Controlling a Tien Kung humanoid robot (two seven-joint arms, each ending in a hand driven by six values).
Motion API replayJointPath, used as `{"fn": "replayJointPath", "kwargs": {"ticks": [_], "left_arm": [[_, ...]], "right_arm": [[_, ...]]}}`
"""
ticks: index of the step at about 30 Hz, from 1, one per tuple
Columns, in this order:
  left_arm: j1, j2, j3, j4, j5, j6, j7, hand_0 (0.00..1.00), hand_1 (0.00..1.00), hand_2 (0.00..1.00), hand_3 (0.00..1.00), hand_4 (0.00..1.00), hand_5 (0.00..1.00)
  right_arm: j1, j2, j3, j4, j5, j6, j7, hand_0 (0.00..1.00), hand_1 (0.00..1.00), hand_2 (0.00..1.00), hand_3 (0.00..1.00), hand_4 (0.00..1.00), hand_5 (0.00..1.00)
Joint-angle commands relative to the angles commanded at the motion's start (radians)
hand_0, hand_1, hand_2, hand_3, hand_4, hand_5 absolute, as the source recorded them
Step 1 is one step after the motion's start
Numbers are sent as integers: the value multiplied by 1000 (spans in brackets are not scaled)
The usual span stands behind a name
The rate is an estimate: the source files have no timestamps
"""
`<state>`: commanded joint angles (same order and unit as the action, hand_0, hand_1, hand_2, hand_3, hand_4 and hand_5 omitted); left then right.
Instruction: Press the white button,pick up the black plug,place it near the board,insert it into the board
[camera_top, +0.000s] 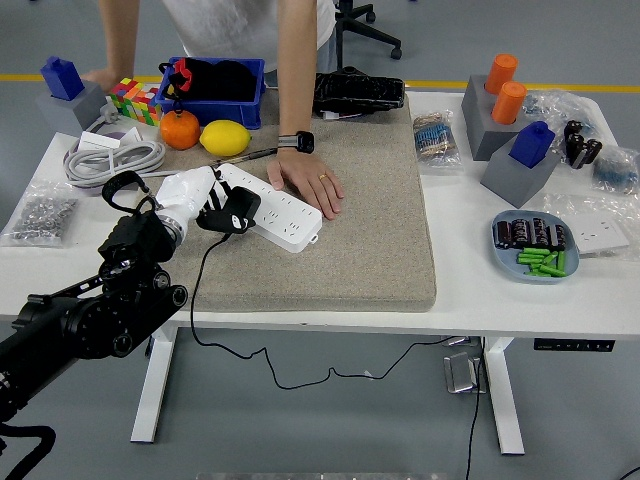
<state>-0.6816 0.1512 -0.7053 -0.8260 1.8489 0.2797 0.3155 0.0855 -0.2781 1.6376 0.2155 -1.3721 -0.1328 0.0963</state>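
- Gripping the black plug (237, 211), the robot's left hand (190, 200) is loosening its white fingers around the plug's body, just above the near-left end of the white power strip (272, 206); whether the pins are touching a socket cannot be told.
- Trailing from the plug, one black cord (205, 300) is hanging over the table's (470, 290) near edge toward the floor.
- Lying slantwise, the power strip is sitting near the middle of the beige mat (350, 220); no writing on it is readable.
- Resting on the mat beside the strip's right end, a person's hand (308, 182) is lying flat, wearing one wristwatch and one ring.
- Resting near the table's far-left corner are one orange (180, 130), one lemon (225, 137), one blue bin (215, 90), one colourful cube puzzle (135, 98) and one coiled grey cable (115, 160).
- Standing at the far-right corner are two orange cylinders (503, 88) on a grey block.
- Sitting near the right edge, one blue dish (535, 247) is holding green and dark batteries, too small to count.
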Motion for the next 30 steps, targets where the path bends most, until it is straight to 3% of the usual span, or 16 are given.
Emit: {"fn": "replayJointPath", "kwargs": {"ticks": [6,7,12,13,18,19,24,25,30], "left_arm": [[1,1,0,0,7,6,-3,359,507,487,552,998,514],[2,1,-1,-1,4,5,-2,568,586,563,642,998,578],[4,2,-6,-7,-16,-8,2,568,586,563,642,998,578],[5,2,-7,-10,-20,-11,3,803,820,784,816,998,721],[3,1,-11,-19,-35,-1,-9,803,820,784,816,998,721],[3,1,-11,-19,-39,2,-12,887,927,933,941,998,807],[5,0,-10,-20,-49,11,-20,887,927,933,941,998,807],[6,1,-11,-21,-50,12,-21,969,998,998,998,998,828],[17,5,-27,-39,-53,17,-28,969,998,998,998,998,828]], "right_arm": [[0,0,-1,1,1,0,0,664,594,572,560,616,268],[-1,1,-1,1,1,1,0,663,594,572,560,616,268],[-2,1,0,0,1,1,0,663,594,572,560,616,268],[-2,1,-1,0,1,1,0,663,594,573,560,617,267],[-1,2,-1,0,1,1,0,663,594,573,560,617,267],[-1,2,-1,0,1,2,-1,663,594,573,560,617,267],[-1,2,2,1,2,2,0,663,594,573,560,617,267],[-1,2,3,0,1,2,-1,663,594,573,560,617,266],[-2,3,3,0,1,2,-1,663,594,573,560,617,266]]}}
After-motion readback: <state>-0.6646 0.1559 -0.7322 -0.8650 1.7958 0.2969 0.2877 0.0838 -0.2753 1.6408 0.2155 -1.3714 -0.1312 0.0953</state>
